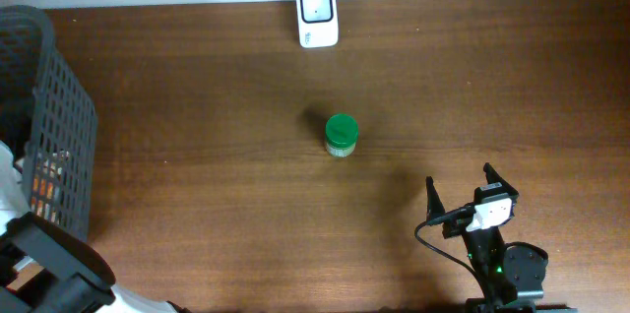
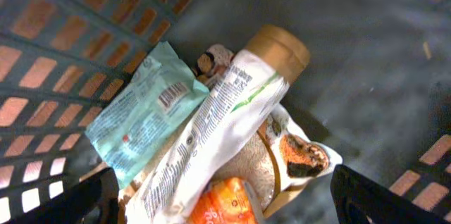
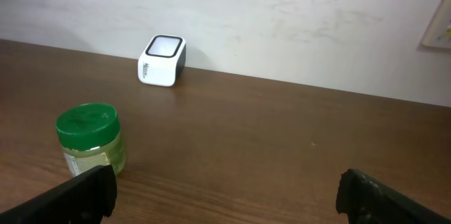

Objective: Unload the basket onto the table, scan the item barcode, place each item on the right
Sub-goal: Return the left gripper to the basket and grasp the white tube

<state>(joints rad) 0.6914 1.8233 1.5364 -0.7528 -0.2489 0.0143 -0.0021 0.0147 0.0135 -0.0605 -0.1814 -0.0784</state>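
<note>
My left gripper [image 2: 229,199] is down inside the dark mesh basket [image 2: 56,41], open, its fingers above a pile of packaged items. A white tube with a tan cap [image 2: 232,104] lies across the top. Beside it is a teal packet [image 2: 144,115] with its barcode facing up, below it an orange packet [image 2: 222,206], and to the right a white packet with a brown picture [image 2: 299,153]. The white barcode scanner [image 1: 317,15] [image 3: 162,60] stands at the table's far edge. My right gripper [image 1: 460,180] [image 3: 232,196] hovers open and empty at the front right.
A green-lidded jar [image 1: 341,135] [image 3: 90,139] stands upright mid-table, ahead and left of the right gripper. The basket [image 1: 59,126] fills the table's left edge, with the left arm [image 1: 49,264] reaching into it from the front. A wall runs behind the scanner.
</note>
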